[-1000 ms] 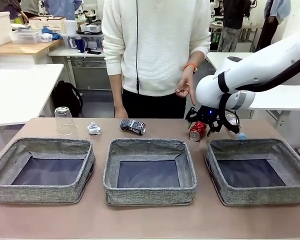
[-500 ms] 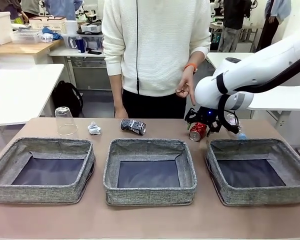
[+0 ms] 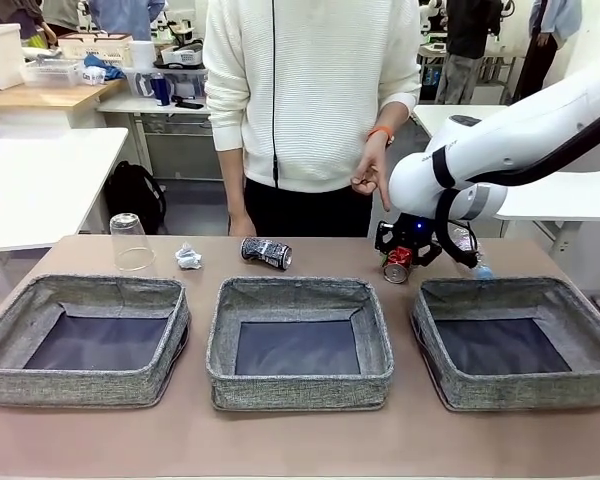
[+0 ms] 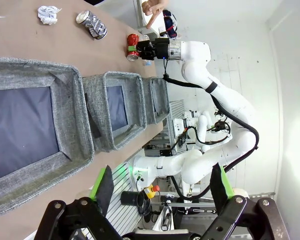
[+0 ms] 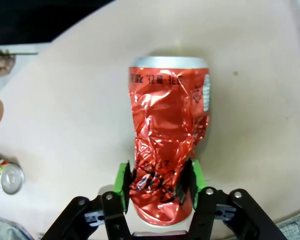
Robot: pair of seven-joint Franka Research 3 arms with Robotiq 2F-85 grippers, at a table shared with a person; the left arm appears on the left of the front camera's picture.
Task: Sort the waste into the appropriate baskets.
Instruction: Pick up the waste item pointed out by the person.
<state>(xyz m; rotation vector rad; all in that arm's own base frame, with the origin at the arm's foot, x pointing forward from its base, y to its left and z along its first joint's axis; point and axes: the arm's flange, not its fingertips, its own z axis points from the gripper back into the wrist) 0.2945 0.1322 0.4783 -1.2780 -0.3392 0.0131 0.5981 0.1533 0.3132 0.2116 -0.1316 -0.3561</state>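
Near the far right edge of the table (image 3: pixel 310 440), the right claw (image 3: pixel 397 262) pinches the crushed red can (image 5: pixel 167 125), possibly just off the surface, apparently bound for the nearest basket (image 3: pixel 525 390); the left claw (image 4: pixel 161 181) hangs spread.

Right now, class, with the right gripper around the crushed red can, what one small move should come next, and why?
Probably a short straight lift. The right gripper has its green pads pressed against both sides of the crushed red can, which sits low at the table just behind the right-hand basket, whose wall it must clear.
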